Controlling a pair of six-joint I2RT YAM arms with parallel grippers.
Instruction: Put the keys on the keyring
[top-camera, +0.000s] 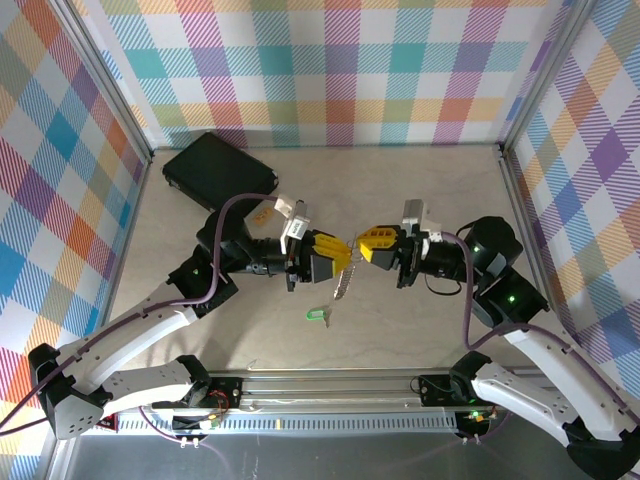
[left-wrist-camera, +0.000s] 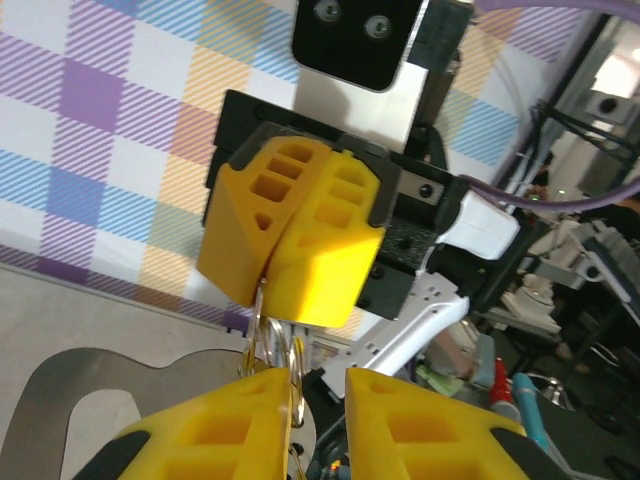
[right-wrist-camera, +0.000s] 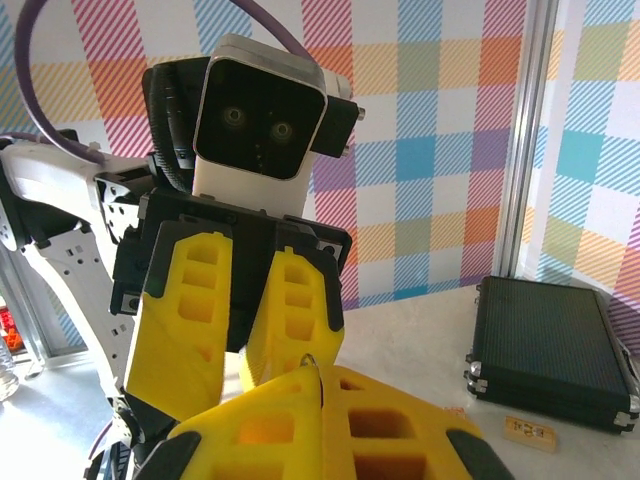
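Checked walls are standing around a pale counter. Above its middle, the right fingers are pinching the keyring tight (a key is hanging under it). The left fingers are standing a little apart beside the keyring. A green thing is lying nearer, a black case far left.

Lab: plaid-walled test enclosure
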